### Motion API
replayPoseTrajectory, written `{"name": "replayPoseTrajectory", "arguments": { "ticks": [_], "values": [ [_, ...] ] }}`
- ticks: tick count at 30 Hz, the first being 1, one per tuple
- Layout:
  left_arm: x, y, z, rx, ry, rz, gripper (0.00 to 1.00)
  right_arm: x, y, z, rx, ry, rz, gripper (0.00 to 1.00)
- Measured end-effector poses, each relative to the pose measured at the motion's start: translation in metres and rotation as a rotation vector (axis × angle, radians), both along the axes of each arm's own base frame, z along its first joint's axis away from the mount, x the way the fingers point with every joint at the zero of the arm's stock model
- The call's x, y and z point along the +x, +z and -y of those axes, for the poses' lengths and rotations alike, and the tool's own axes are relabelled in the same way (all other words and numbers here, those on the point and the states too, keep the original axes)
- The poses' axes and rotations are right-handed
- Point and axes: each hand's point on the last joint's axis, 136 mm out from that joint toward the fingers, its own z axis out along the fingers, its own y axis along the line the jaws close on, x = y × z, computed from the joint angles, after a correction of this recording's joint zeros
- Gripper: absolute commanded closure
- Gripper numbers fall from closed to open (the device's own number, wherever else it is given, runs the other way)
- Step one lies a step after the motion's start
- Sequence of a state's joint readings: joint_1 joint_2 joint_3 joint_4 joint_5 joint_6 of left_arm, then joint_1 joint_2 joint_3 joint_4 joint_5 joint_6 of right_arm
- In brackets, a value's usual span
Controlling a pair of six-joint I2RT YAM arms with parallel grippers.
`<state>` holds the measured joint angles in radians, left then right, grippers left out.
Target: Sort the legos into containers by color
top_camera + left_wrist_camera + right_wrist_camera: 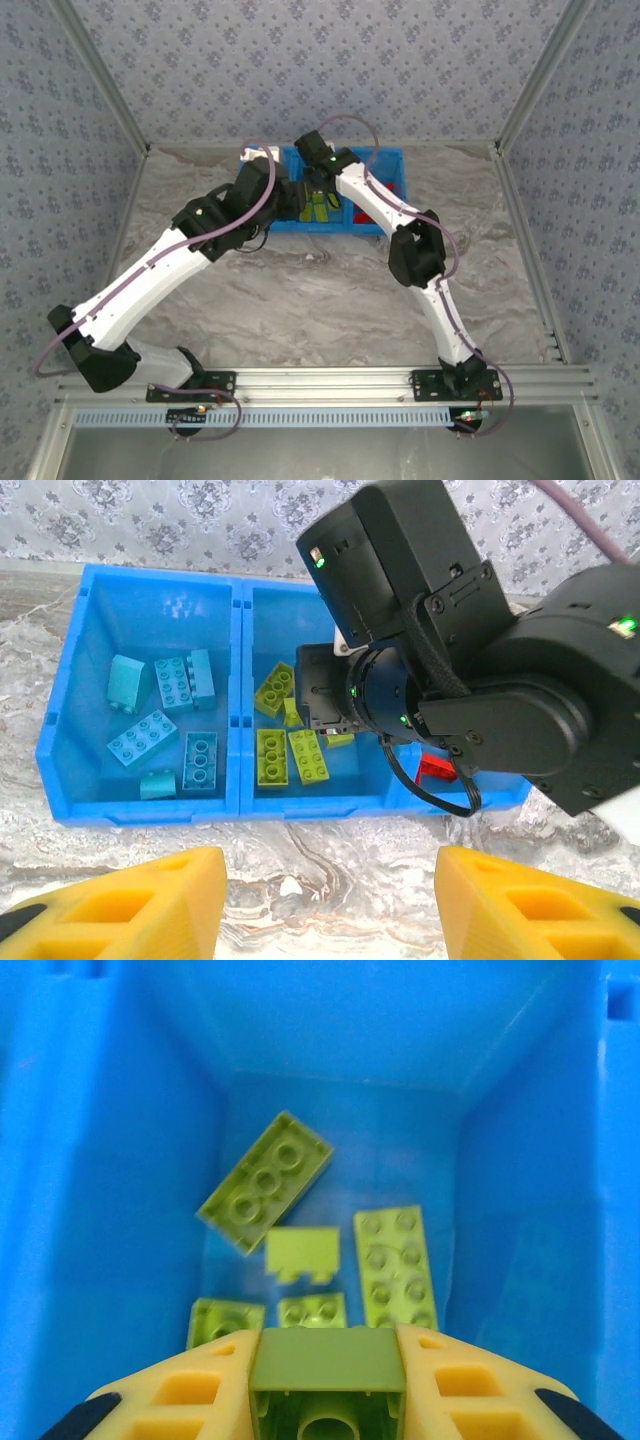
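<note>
Right gripper point(326, 1385) is clamped on a lime-green brick point(327, 1358), poised above the middle compartment point(520, 1210) of the blue bin point(140, 805), where other green bricks point(267, 1182) already lie. Release is best made low and centred, clear of the divider walls, so that the brick is not bounced out. Left gripper point(320, 910), half spread and empty, hangs over the table just before the bin's front wall.

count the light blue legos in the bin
6 light blue legos, all in the left compartment: three toward the back, three nearer the front. Others may be hidden elsewhere.
</note>
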<state>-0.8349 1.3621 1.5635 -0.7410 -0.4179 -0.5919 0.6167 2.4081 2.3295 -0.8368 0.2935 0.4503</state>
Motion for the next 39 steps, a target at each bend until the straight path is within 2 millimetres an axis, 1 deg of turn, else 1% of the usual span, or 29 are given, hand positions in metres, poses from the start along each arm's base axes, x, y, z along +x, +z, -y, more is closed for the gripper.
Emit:
{"name": "replayPoseTrajectory", "arguments": {
  "ticks": [2, 6, 10, 12, 15, 18, 23, 26, 28, 29, 31, 34, 35, 37, 39],
  "values": [
    [0.004, -0.001, 0.002, -0.003, -0.011, -0.001, 0.43, 0.012, -0.011, 0.005, -0.015, -0.010, 0.006, 0.68],
    [0.011, -0.006, 0.014, -0.013, -0.047, 0.002, 0.43, 0.037, -0.029, 0.009, -0.031, -0.031, 0.033, 0.66],
    [0.012, -0.017, 0.020, -0.006, -0.073, -0.006, 0.43, 0.049, -0.043, 0.012, -0.048, -0.035, 0.046, 0.59],
    [0.012, -0.021, 0.022, -0.005, -0.080, -0.011, 0.43, 0.053, -0.041, 0.010, -0.053, -0.034, 0.068, 0.56],
    [0.012, -0.024, 0.023, -0.006, -0.085, -0.014, 0.43, 0.057, -0.037, 0.008, -0.052, -0.032, 0.092, 0.55],
    [0.012, -0.025, 0.025, -0.012, -0.089, -0.012, 0.43, 0.059, -0.035, 0.010, -0.051, -0.040, 0.102, 0.52],
    [0.012, -0.024, 0.024, -0.016, -0.089, -0.009, 0.43, 0.060, -0.032, 0.010, -0.058, -0.041, 0.111, 0.52],
    [0.010, -0.022, 0.022, -0.022, -0.088, -0.005, 0.43, 0.056, -0.026, 0.007, -0.065, -0.028, 0.116, 0.52],
    [0.006, -0.021, 0.018, -0.023, -0.086, -0.005, 0.43, 0.048, -0.013, 0.005, -0.071, -0.015, 0.126, 0.52],
    [0.005, -0.020, 0.015, -0.023, -0.083, -0.003, 0.43, 0.042, -0.003, 0.004, -0.072, -0.006, 0.134, 0.52],
    [0.001, -0.018, 0.010, -0.030, -0.076, -0.003, 0.43, 0.028, 0.026, 0.002, -0.057, 0.010, 0.166, 0.51],
    [-0.004, -0.014, -0.004, -0.058, -0.050, 0.000, 0.43, -0.003, 0.086, 0.005, 0.003, 0.029, 0.252, 0.51],
    [-0.004, -0.014, -0.011, -0.066, -0.036, -0.002, 0.43, -0.015, 0.104, 0.008, 0.025, 0.034, 0.279, 0.50],
    [-0.006, -0.015, -0.029, -0.087, 0.002, -0.009, 0.42, -0.045, 0.139, 0.023, 0.070, 0.037, 0.338, 0.50],
    [-0.007, -0.016, -0.049, -0.110, 0.047, -0.016, 0.42, -0.070, 0.163, 0.043, 0.104, 0.024, 0.388, 0.47]
  ]
}}
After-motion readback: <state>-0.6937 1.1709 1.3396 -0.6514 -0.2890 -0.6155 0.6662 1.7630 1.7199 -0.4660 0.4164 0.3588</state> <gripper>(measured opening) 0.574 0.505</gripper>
